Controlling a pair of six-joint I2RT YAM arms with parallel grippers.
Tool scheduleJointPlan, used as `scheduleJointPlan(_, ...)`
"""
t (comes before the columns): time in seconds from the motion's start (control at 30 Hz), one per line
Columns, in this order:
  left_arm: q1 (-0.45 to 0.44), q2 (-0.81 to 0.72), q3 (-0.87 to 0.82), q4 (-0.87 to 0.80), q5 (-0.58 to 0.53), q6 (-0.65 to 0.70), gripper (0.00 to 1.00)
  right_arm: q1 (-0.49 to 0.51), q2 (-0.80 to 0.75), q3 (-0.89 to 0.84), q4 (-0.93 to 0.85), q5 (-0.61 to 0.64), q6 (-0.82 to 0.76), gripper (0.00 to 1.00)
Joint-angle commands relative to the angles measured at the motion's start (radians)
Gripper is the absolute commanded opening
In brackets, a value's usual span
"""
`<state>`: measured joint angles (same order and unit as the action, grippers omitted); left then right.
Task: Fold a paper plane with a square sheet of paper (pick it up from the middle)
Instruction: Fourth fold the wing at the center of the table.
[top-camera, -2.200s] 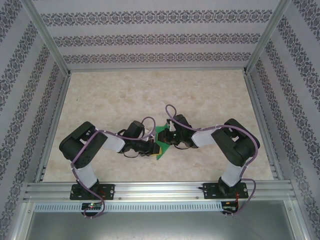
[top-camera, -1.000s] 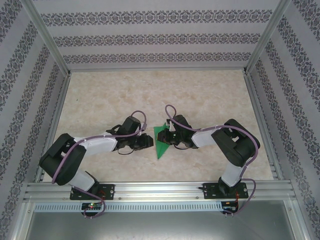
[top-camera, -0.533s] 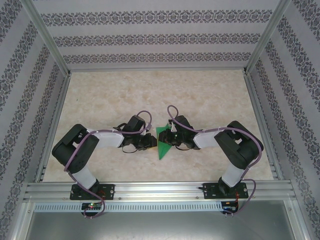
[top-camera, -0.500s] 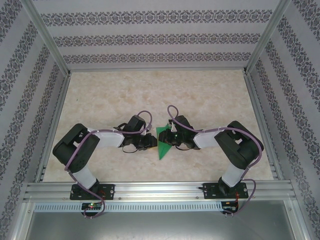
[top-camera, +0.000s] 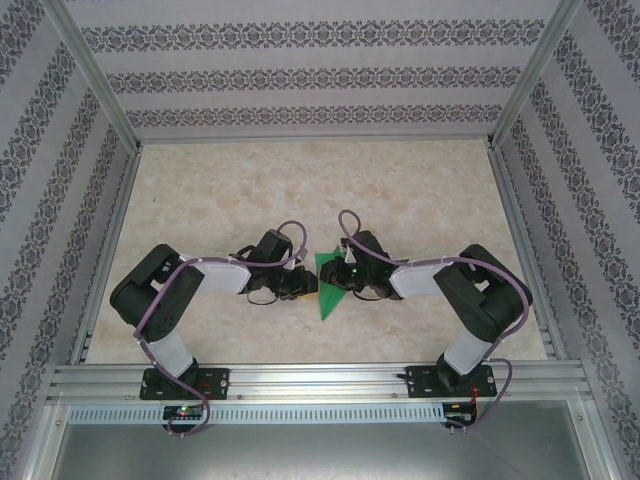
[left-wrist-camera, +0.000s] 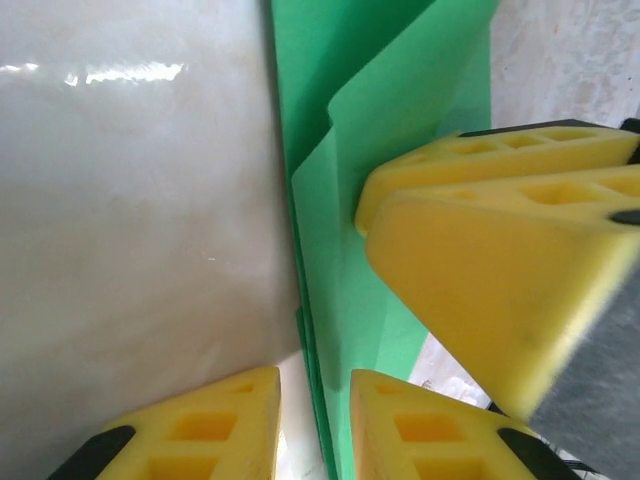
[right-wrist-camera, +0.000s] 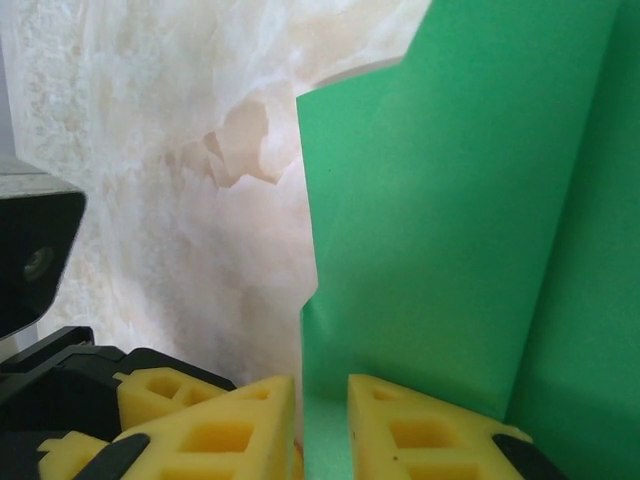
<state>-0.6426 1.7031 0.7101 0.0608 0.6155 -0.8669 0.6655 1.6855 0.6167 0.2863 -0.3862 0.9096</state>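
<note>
Green sheet of paper (top-camera: 326, 287) (left-wrist-camera: 340, 200) (right-wrist-camera: 450, 250), partly folded, is sitting at the middle of the marble table (top-camera: 400, 190), between 2 grippers. The right gripper (top-camera: 341, 283) (right-wrist-camera: 320, 385) is at its edge with fingers slightly apart. The left gripper (top-camera: 304, 286) (left-wrist-camera: 315, 380) is showing a narrow gap around 1 paper edge; whether it is gripping cannot be told.

The sheet of paper (top-camera: 327, 288) is plain bright green. The tabletop (top-camera: 400, 190) is cream with faint beige marbling. The left claw (left-wrist-camera: 315, 390) and right claw (right-wrist-camera: 320, 390) have yellow pads on black backing. The left arm (top-camera: 160, 300) and right arm (top-camera: 480, 300) are black and white, with purple cables (top-camera: 290, 232). The walls (top-camera: 300, 80) are white with bands of grey floral ornament; the frame (top-camera: 320, 380) is silver.
</note>
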Motion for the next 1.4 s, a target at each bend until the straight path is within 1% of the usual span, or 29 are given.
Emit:
scheduleJointPlan(0.0, -0.006, -0.065, -0.032, 0.116, -0.013, -0.029, 0.26, -0.002, -0.016, -0.017, 0.026, 0.003, 0.013, 0.2)
scheduleJointPlan(0.13, -0.009, -0.063, -0.07, 0.171, 0.0, -0.071, 0.28, -0.003, -0.009, -0.015, 0.031, 0.001, 0.014, 0.19)
scheduleJointPlan(0.23, -0.015, -0.06, -0.072, 0.126, -0.004, -0.058, 0.29, -0.002, -0.013, -0.018, 0.032, 0.005, 0.019, 0.19)
scheduleJointPlan(0.33, -0.028, -0.059, -0.074, 0.12, -0.001, -0.06, 0.32, -0.003, -0.022, -0.02, 0.03, 0.005, 0.018, 0.19)
scheduleJointPlan(0.47, -0.054, -0.028, -0.038, 0.096, 0.015, -0.04, 0.32, -0.003, -0.021, -0.02, 0.028, 0.005, 0.017, 0.19)
scheduleJointPlan(0.6, -0.063, -0.003, -0.028, 0.086, 0.006, -0.037, 0.28, -0.003, -0.021, -0.026, 0.039, 0.006, 0.02, 0.19)
scheduleJointPlan(0.77, -0.082, 0.025, -0.006, 0.085, 0.025, -0.023, 0.24, -0.003, -0.014, -0.027, 0.05, 0.0, 0.029, 0.19)
scheduleJointPlan(0.9, -0.096, 0.036, 0.007, 0.075, 0.023, -0.01, 0.16, -0.004, -0.019, -0.03, 0.048, 0.0, 0.028, 0.19)
scheduleJointPlan(0.97, -0.097, 0.036, 0.014, 0.062, 0.01, -0.001, 0.09, -0.004, -0.026, -0.031, 0.05, -0.001, 0.028, 0.19)
scheduleJointPlan(1.03, -0.097, 0.033, 0.026, 0.024, -0.01, 0.02, 0.03, -0.007, -0.042, -0.032, 0.043, -0.005, 0.031, 0.21)
scheduleJointPlan(1.07, -0.097, 0.027, 0.03, 0.002, -0.024, 0.033, 0.02, -0.009, -0.064, -0.036, 0.036, 0.0, 0.032, 0.23)
scheduleJointPlan(1.2, -0.097, 0.019, 0.028, -0.016, -0.037, 0.055, 0.01, -0.023, -0.182, -0.044, -0.074, 0.06, 0.005, 0.28)
scheduleJointPlan(1.3, -0.096, 0.032, 0.034, -0.012, -0.023, 0.064, 0.0, -0.04, -0.243, -0.053, -0.173, 0.114, -0.028, 0.29)
scheduleJointPlan(1.37, -0.095, 0.036, 0.035, -0.013, -0.017, 0.07, 0.0, -0.05, -0.256, -0.053, -0.243, 0.153, -0.042, 0.28)
